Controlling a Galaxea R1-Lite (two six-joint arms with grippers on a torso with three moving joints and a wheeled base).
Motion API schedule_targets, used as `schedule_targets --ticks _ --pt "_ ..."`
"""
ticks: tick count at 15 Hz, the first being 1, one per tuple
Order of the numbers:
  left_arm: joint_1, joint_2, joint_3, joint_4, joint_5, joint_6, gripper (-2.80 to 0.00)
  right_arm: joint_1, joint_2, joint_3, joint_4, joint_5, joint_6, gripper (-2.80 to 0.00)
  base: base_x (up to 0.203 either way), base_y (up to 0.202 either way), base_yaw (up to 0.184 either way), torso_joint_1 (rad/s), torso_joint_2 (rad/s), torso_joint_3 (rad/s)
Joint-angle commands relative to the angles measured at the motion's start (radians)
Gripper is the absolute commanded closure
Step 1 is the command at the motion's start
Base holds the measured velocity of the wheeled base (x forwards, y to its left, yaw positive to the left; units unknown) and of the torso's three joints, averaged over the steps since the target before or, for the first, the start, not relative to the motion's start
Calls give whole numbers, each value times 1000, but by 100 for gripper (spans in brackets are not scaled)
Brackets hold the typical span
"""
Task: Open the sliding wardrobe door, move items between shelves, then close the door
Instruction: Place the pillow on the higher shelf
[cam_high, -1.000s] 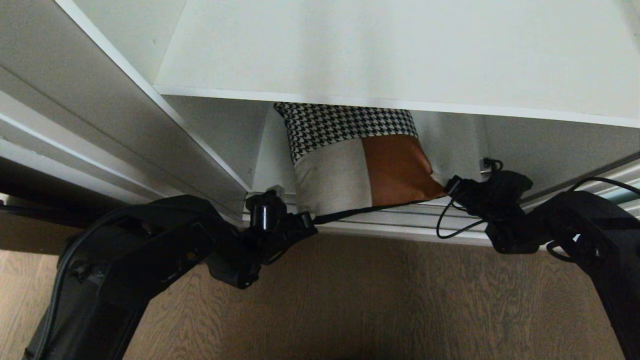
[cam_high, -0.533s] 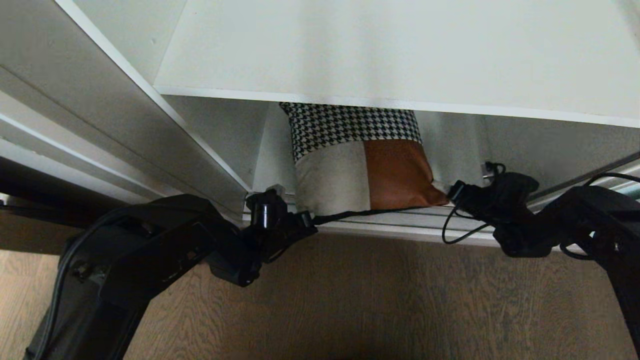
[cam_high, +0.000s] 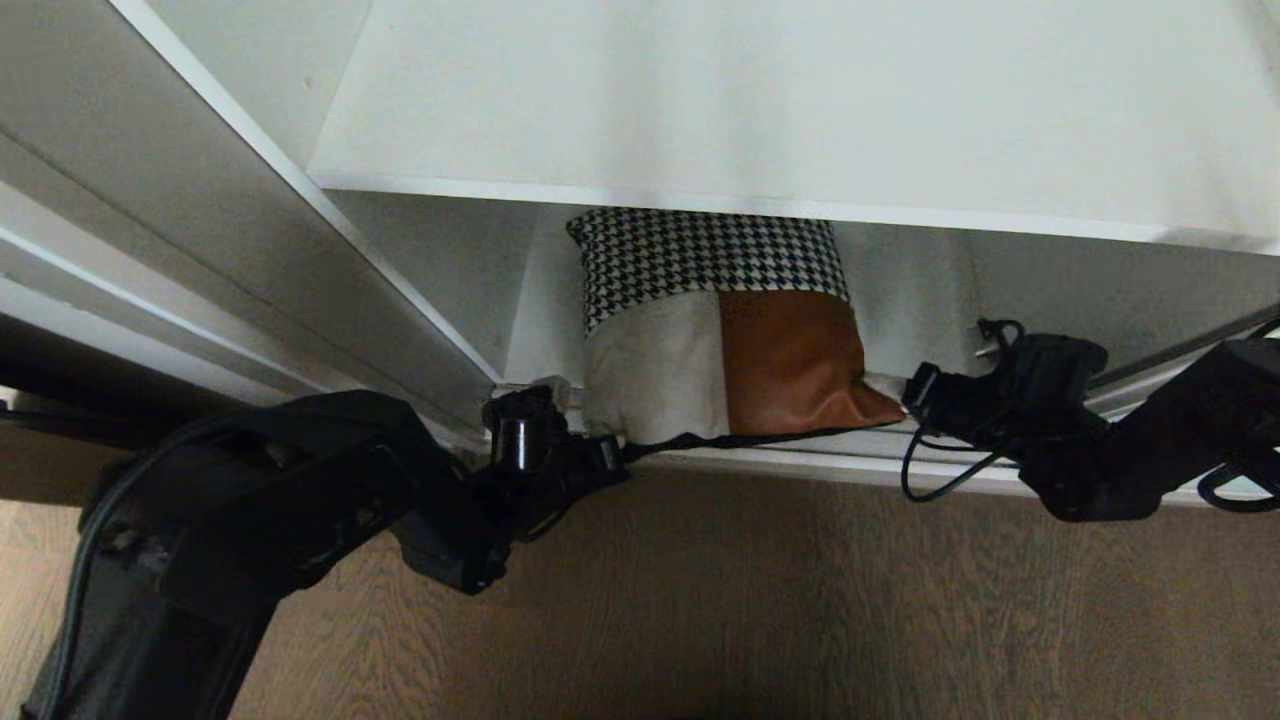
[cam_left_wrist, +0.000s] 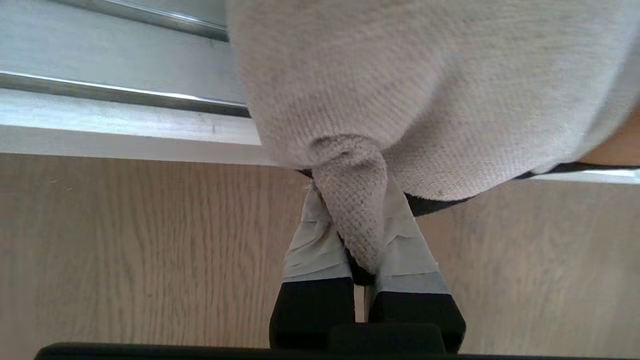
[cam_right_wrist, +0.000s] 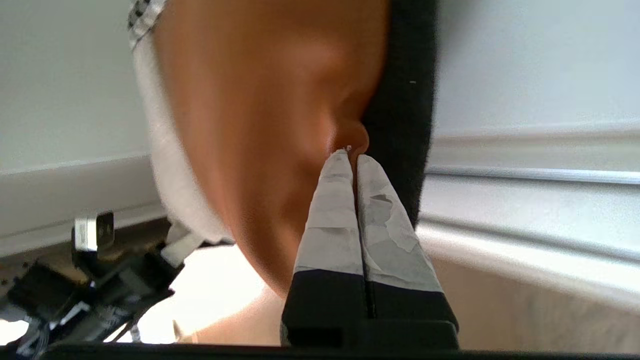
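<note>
Jaws, left: pressed together on the beige corner of the cushion (cam_left_wrist: 380, 100); a twisted tip of beige fabric is pinched between the taped fingers (cam_left_wrist: 320, 250) of the left gripper (cam_left_wrist: 352, 235), as is seen in the left wrist view.
Jaws, right: closed on the brown leather corner of the cushion (cam_right_wrist: 260, 125); the taped tips of the right gripper (cam_right_wrist: 352, 160) are met at a small pucker of leather, right beside the black backing.
Cushion, place: held at its two near corners, with the left gripper (cam_high: 605, 455) at the beige one and the right gripper (cam_high: 915, 385) at the brown one; the body lies almost flat in the lower compartment of the wardrobe, with the houndstooth band toward the back.
Cushion, relation to shelves: the back edge is hidden behind the front lip of the upper shelf (cam_high: 800, 110); the front edge is seen over the silver track (cam_high: 800, 450) at the wardrobe's front.
Cushion, relation to jaws: stretched between the two grippers, with the black backing seen as a thin dark line along the lower edge.
Arms: both are reached in low over the wood-grain floor (cam_high: 750, 600), one at each side of the cushion.
Sliding wardrobe door (cam_high: 120, 200): seen at the left, pushed aside from the opening.
</note>
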Motion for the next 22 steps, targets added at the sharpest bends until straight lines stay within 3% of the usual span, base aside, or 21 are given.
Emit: schedule_targets --ticks 1,6,14,22 --pt "-13 -94 42 17 1 10 0 15 -92 81 -7 5 2 0 0 0 0 0 0 0" --pt "-38 -298 78 161 6 13 0 38 -235 267 -42 7 -2 0 0 0 0 0 0 0" --pt "-49 -579 296 154 8 34 0 92 -533 516 -31 4 5 0 0 0 0 0 0 0" --pt "-98 -810 483 152 2 37 0 147 -814 683 91 -3 7 0 0 0 0 0 0 0"
